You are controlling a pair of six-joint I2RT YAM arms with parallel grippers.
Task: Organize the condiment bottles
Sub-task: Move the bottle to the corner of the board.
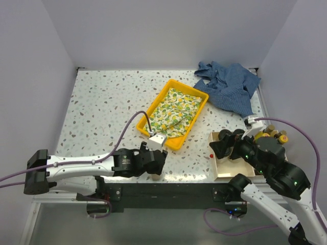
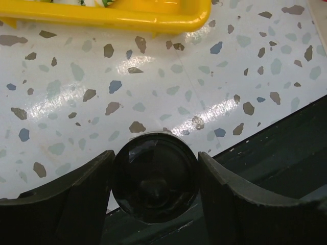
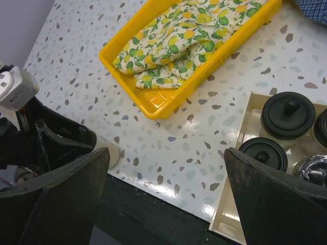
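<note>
Evidently left end effector (image 2: 155, 163) clamps a jar (image 2: 155, 186), body hidden.

Reads as hard, glossy and smooth on the speckled terrazzo-look tabletop (image 2: 153, 87), streaked with glare, and as shiny moulded plastic on the yellow tray (image 3: 156, 104). Looks soft, matt and woven in the lemon-print cloth (image 3: 179, 41) and the crumpled blue fabric (image 1: 230, 87). Shines dark and smooth on the condiment bottle's black lid (image 2: 155, 176), turns duller on the left gripper's fingers (image 2: 66, 204) of black plastic, and shows a smooth sheen on the cream box (image 3: 240, 153).
</note>
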